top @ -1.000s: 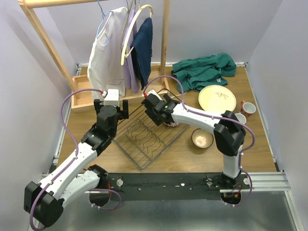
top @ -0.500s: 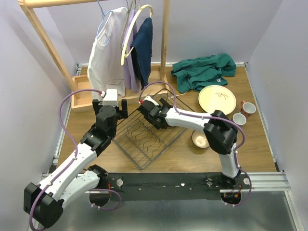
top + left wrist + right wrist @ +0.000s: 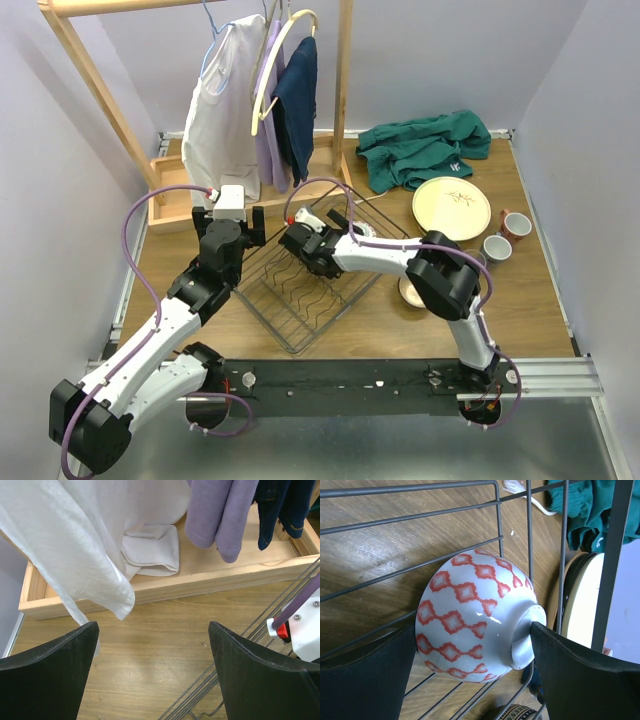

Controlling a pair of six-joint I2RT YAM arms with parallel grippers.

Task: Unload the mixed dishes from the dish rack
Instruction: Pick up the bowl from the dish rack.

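Right hand inside rack, fingers spread wide either side of bowl, which lies on its side against wires. Lined up to clamp, not yet gripping. Left hand open, empty, parked beside rack, out of way. Plate, cups on table at right, outside rack.

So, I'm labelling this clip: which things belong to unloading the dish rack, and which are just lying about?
Job: dish rack, red-patterned bowl lying in it, cream plate, red cup, grey cup.
Lying about: green cloth, hanging clothes, wooden tray.
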